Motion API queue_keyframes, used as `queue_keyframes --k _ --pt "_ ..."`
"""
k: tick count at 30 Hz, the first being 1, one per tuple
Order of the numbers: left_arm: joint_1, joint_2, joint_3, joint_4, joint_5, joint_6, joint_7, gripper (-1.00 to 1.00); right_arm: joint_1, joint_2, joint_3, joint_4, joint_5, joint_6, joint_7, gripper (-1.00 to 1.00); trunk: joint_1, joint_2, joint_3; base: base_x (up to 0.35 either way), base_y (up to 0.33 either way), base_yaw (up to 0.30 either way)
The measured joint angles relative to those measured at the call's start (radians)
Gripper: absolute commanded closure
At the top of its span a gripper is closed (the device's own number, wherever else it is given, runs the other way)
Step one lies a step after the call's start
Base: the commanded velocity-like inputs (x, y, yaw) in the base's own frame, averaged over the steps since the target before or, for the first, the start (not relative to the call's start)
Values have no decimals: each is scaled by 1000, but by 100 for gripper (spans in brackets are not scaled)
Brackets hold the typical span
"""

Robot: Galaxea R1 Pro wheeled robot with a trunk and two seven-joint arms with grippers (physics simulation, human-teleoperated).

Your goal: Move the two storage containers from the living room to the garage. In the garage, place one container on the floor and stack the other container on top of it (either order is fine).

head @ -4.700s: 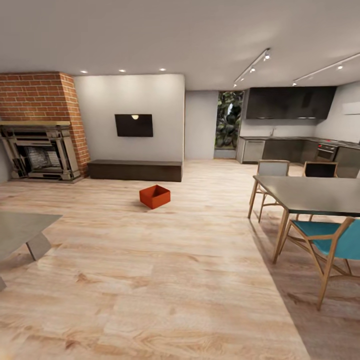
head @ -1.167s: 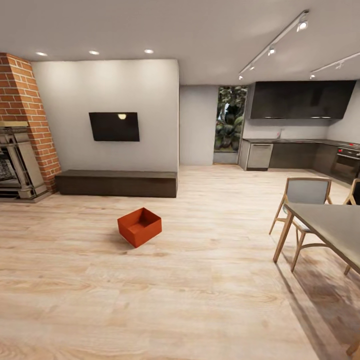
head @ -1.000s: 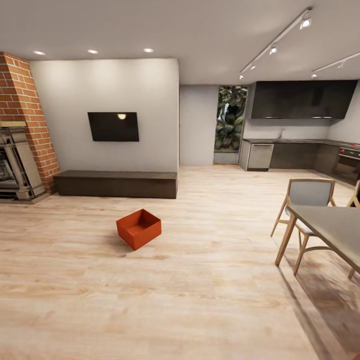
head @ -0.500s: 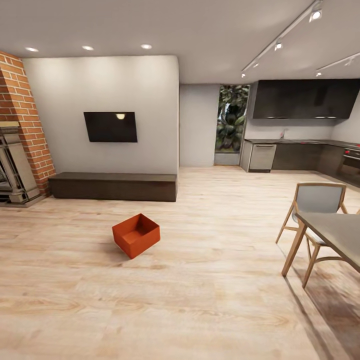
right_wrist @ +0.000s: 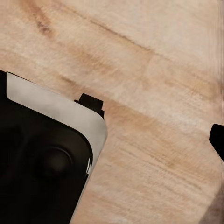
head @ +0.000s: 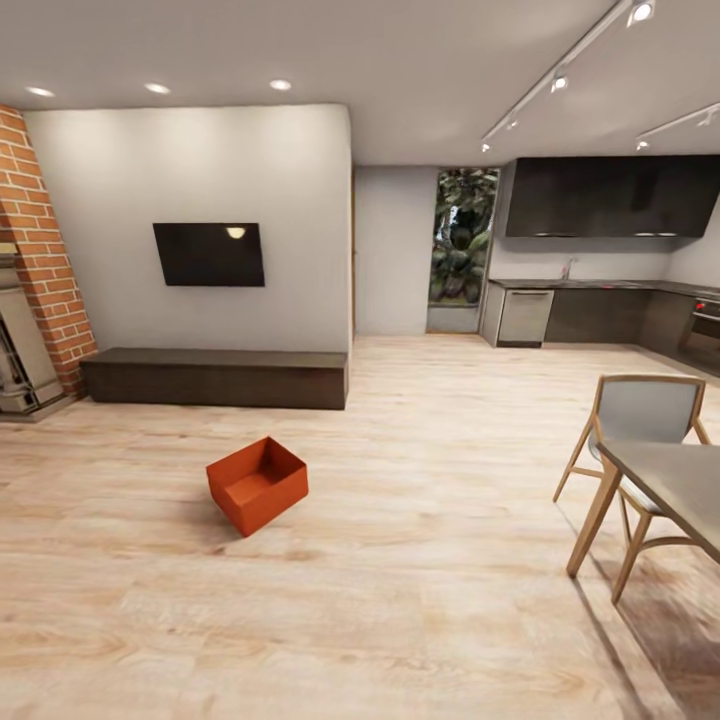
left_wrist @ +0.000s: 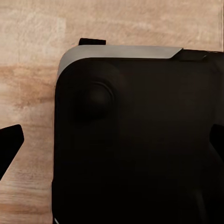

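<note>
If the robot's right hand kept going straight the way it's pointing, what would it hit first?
Probably the light wood plank floor: the right wrist view looks along the hand onto bare planks beside the robot's black base. How far off the floor is cannot be judged.

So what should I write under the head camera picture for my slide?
An orange-red storage container sits open on the light wood floor, in front of the dark bench and wall TV.

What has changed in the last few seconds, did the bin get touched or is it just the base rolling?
Just the base: the head view has closed in on the orange-red container, which now looks larger and lower in the picture. The fireplace has slid toward the left edge and the dining table toward the right. The container sits untouched on the wood floor, before the bench.
</note>
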Motion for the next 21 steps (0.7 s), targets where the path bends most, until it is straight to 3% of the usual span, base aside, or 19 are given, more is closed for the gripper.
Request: queue_keyframes --k 21 --pt "0 1 0 0 0 0 0 -100 0 4 3 0 3 2 0 -100 0 0 0 303 -159 2"
